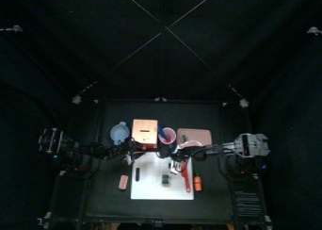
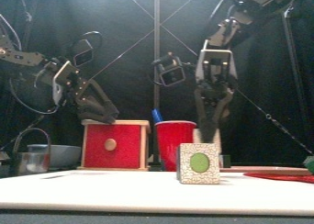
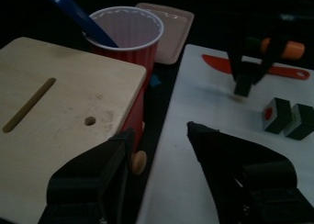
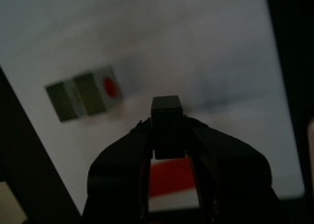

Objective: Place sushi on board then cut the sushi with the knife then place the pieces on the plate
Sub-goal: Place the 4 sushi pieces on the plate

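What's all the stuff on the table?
cutting board: one, white, front middle.
sushi rolls: two, green-white, on the board.
red knife: one, on the board's right side.
orange toy: one, by the red knife.
small toy: one, orange-pink, left of the board.
wooden box: one, pale, red front, behind the board.
cup: one, red, right of the box.
blue knife: one, in the cup.
tray: one, pink, right of the cup.
bowl: one, blue-grey, left of the box.
metal cutter: one, silver, by the bowl.
left tool: one, black, open, over the box.
right tool: one, black, above the board.
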Available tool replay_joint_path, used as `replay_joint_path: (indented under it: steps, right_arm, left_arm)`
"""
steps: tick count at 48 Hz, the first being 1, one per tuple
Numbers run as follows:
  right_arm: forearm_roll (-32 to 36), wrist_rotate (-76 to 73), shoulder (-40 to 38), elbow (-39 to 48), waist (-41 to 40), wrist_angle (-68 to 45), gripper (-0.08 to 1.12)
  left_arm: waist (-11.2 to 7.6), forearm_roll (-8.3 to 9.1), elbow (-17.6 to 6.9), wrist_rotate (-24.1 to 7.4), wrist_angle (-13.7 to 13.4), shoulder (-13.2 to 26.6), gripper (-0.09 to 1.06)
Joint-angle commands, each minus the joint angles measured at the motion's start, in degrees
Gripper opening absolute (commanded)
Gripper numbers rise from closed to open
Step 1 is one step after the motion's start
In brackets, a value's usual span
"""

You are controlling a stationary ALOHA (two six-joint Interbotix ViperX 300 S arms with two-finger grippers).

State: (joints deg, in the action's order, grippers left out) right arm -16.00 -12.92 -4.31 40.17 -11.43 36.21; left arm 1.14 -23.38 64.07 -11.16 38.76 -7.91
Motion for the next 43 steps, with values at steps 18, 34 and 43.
replay_joint_path:
  steps: [18,34,43]
  right_arm:
    - [37.4,-49.9,-10.5,8.5,-13.9,-3.2,0.57]
    - [39.5,-52.5,0.1,3.3,-14.2,-4.7,0.69]
    - [34.6,-52.7,-1.1,4.2,-13.4,-3.6,0.77]
  left_arm:
    - [1.05,2.64,-0.9,-0.2,0.3,-0.5,0.86]
    - [0.79,3.43,-0.8,-0.1,0.3,-0.7,0.86]
    - [0.7,3.43,-0.6,-0.1,0.3,-0.7,0.86]
